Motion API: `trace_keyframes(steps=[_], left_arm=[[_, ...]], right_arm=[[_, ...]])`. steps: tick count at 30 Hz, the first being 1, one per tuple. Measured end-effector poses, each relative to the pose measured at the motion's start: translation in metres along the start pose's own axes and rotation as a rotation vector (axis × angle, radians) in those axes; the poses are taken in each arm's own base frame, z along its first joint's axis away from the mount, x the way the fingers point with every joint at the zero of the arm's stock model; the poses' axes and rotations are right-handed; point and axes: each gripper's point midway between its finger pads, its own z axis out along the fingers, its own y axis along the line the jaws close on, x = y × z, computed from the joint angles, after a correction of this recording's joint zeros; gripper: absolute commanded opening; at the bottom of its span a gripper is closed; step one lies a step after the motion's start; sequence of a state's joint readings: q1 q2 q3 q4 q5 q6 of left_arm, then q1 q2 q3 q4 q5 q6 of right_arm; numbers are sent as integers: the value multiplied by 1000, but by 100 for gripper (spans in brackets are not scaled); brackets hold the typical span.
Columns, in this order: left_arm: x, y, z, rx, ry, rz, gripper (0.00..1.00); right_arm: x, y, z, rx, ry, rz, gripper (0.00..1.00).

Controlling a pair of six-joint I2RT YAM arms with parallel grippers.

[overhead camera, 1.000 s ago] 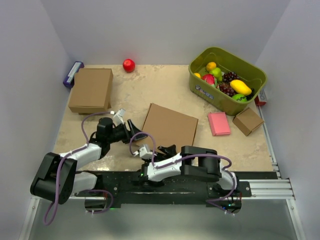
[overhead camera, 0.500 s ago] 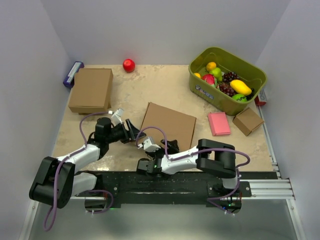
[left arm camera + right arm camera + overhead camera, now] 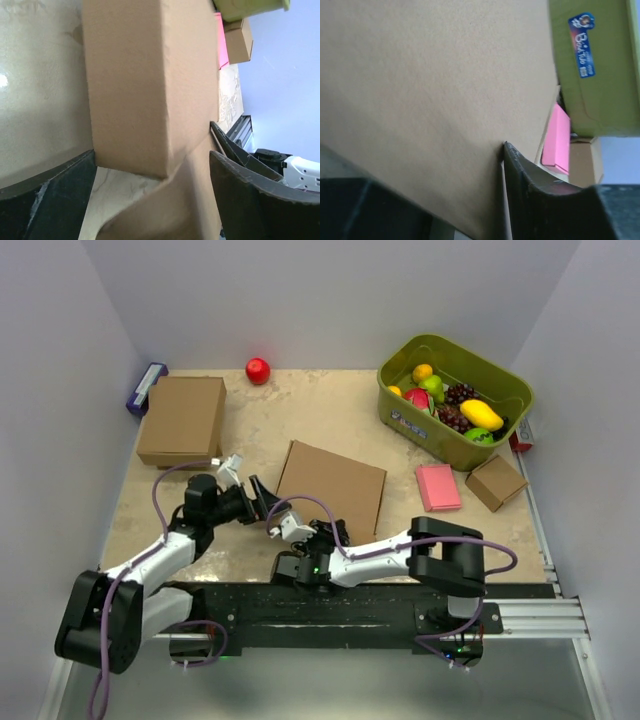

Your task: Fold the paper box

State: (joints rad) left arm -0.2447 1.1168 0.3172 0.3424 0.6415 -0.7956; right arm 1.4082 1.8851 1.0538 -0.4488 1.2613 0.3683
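Observation:
The paper box (image 3: 335, 485) stands up with raised sides at the table's middle, plain brown cardboard. My left gripper (image 3: 268, 502) stands open at its near left corner. In the left wrist view that corner of the paper box (image 3: 145, 90) and a curled flap (image 3: 190, 200) sit between the wide-apart fingers of my left gripper (image 3: 152, 200), touching neither. My right gripper (image 3: 330, 530) is at the box's near edge. In the right wrist view the paper box (image 3: 435, 85) fills the gap of my right gripper (image 3: 435, 170), and the right finger (image 3: 535, 195) presses against the cardboard.
A closed brown box (image 3: 183, 418) sits at the back left beside a purple item (image 3: 146, 387). A red ball (image 3: 258, 370) lies at the back. To the right are a green bin (image 3: 400, 415) of fruit, a pink block (image 3: 438, 487) and a small cardboard cube (image 3: 496, 482).
My left gripper has opened wide. My right arm has stretched forward to the box's near edge and its jaws have narrowed onto the cardboard. The box has shifted slightly away and left.

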Motion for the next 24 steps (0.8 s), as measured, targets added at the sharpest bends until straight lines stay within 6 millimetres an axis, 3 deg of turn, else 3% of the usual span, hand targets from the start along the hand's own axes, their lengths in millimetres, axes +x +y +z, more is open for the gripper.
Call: trace_keyframes(steps=[5,9,12,20,24], left_arm=[[-31,-9,-14,-43,-98,72,100],[-72,-25,-34,-97,-242,193,100],[-90,-33,-52,-143,-330,270,100],[-89,-24,-80,-266,-378,363,98],[-82,-31,-93,-263,-384,424,96]], right_arm=[[-13,1,-2,-86,1,59,35],[-10,13,-3,-183,32,44,31],[-7,16,-4,-227,49,4,28],[-8,10,-8,-349,84,5,27],[-8,7,-8,-402,99,15,27]])
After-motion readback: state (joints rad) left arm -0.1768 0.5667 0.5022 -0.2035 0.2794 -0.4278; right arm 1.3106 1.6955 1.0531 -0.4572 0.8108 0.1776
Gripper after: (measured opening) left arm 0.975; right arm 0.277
